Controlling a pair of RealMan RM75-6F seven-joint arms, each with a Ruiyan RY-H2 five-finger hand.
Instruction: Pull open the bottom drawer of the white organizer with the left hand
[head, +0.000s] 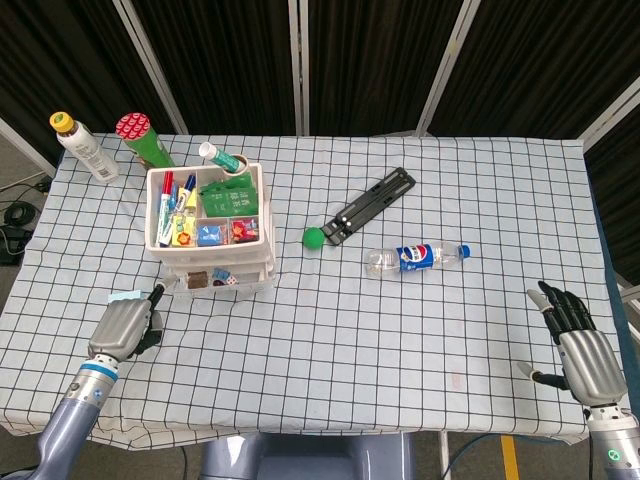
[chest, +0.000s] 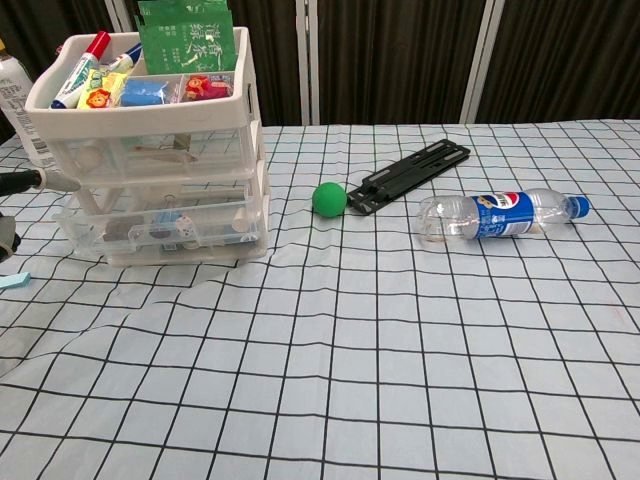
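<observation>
- Looking down from the head view, I see my left hand (head: 122, 326) above the table (head: 330, 340), fingers curled on nothing, near the white organizer (head: 208, 232); right hand (head: 583, 356) spread, empty.
- Both views show the bottom drawer (chest: 165, 227) partly open.

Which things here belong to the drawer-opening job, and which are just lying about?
Job:
- white organizer
- bottom drawer, see-through front
- left hand, beside the organizer's front left corner

Lying about:
- green ball
- plastic bottle, on its side
- black bracket
- yellow-capped bottle
- red-topped green can
- blue paper slip
- right hand
</observation>
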